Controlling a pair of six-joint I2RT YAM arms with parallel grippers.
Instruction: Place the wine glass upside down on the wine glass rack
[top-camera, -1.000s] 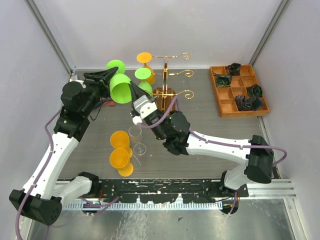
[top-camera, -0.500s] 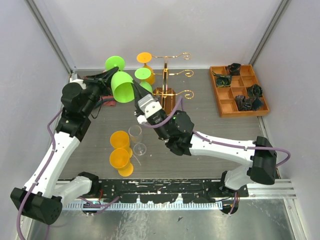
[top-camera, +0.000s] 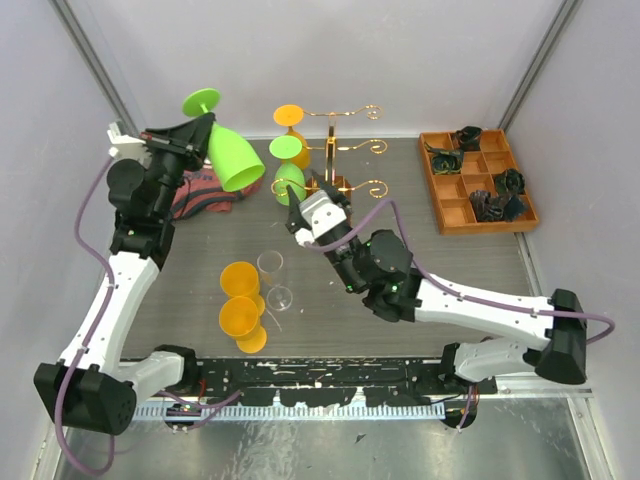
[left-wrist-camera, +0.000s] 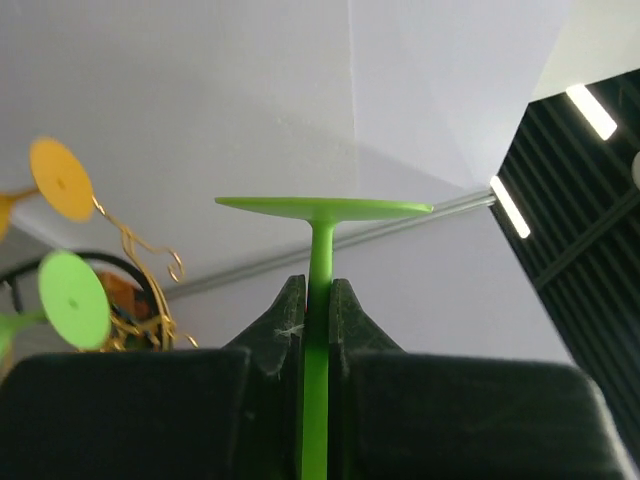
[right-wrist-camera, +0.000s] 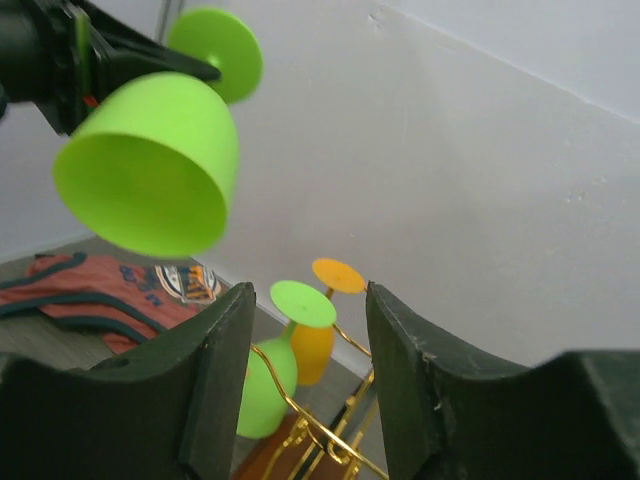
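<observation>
My left gripper (top-camera: 185, 138) is shut on the stem of a green wine glass (top-camera: 233, 160), held upside down with its foot up, left of the rack; the stem and foot (left-wrist-camera: 322, 208) show between the fingers in the left wrist view, and the bowl (right-wrist-camera: 150, 165) shows in the right wrist view. The gold wire wine glass rack (top-camera: 335, 150) stands at the back centre. A green glass (top-camera: 289, 180) and an orange glass (top-camera: 291, 122) hang on it upside down. My right gripper (top-camera: 312, 203) is open and empty just in front of the rack (right-wrist-camera: 320, 430).
Two orange glasses (top-camera: 240, 300) and a clear glass (top-camera: 273, 280) stand on the table's near left. A red cloth (top-camera: 200, 193) lies under the left arm. A brown compartment tray (top-camera: 476, 180) with dark items stands at the back right. White walls enclose the back and sides.
My left gripper has lifted the green glass up and to the left, away from the right gripper. My right gripper has moved right, toward the rack.
</observation>
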